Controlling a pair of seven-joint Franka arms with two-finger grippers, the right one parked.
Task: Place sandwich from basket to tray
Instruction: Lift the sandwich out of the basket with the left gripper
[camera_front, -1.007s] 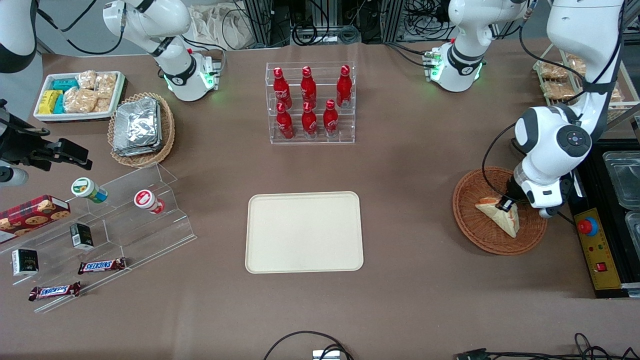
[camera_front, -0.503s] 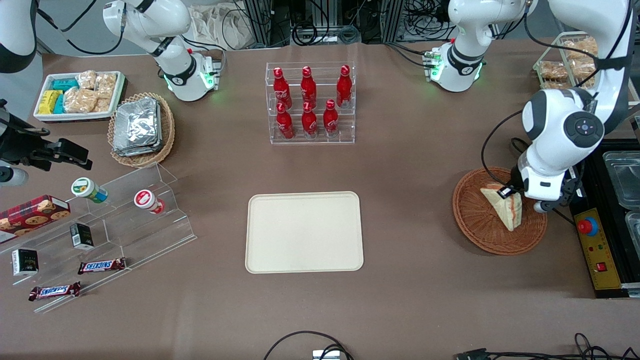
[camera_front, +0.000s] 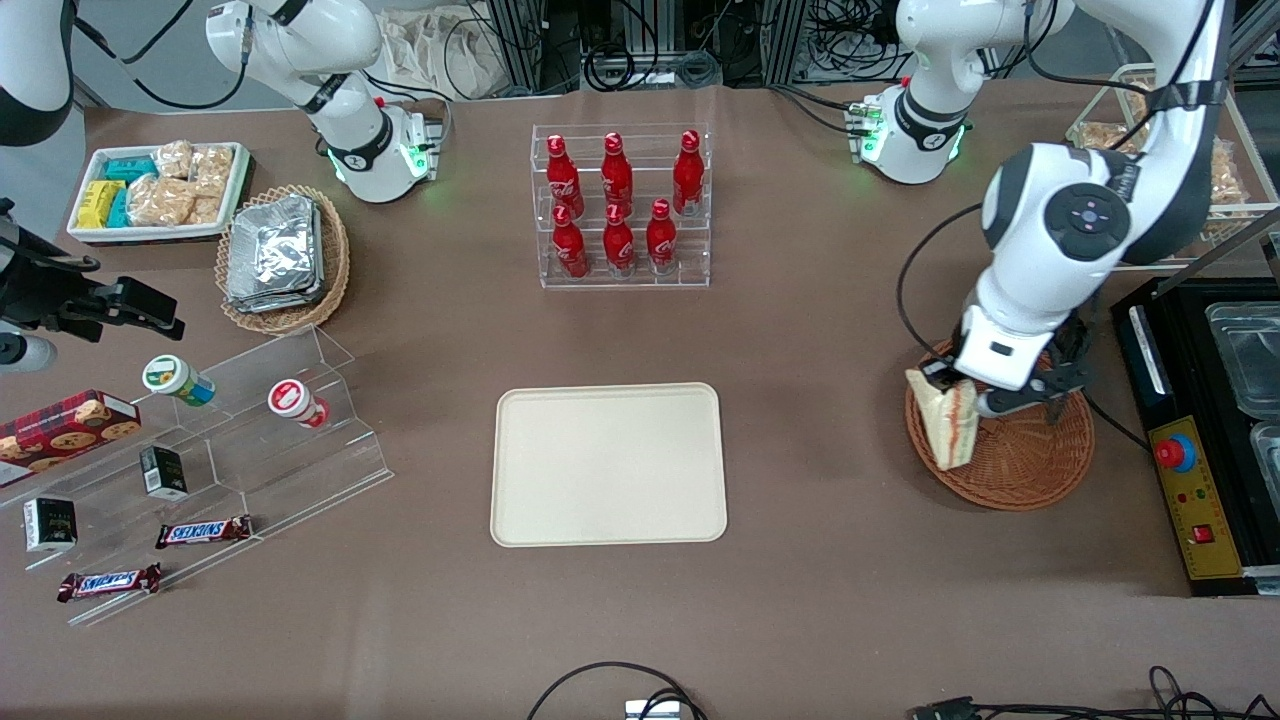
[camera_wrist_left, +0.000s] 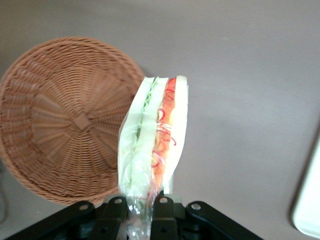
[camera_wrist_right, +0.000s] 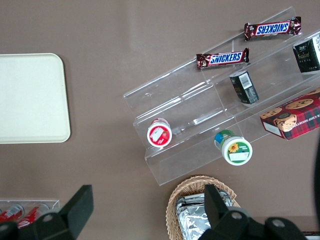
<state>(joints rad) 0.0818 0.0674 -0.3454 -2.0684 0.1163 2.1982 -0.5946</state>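
White-bread sandwich (camera_front: 951, 423) clenched in the gripper (camera_wrist_left: 140, 207) — above the wicker basket's (camera_front: 1030, 460) rim.

A matte brown counter (camera_front: 820, 330) fills the scene under even, shadowless light. The fingers (camera_wrist_left: 162, 206), pinched on the sandwich (camera_front: 950, 425), hang above its working-arm end. Just beside the fingers, at the counter's end, sits a yellow control box (camera_front: 1200, 520) with a red button (camera_front: 1175, 452). Farther from the front camera than the fingers, metal frame posts (camera_front: 520, 40) and tangled black cables (camera_front: 620, 55) line the edge.
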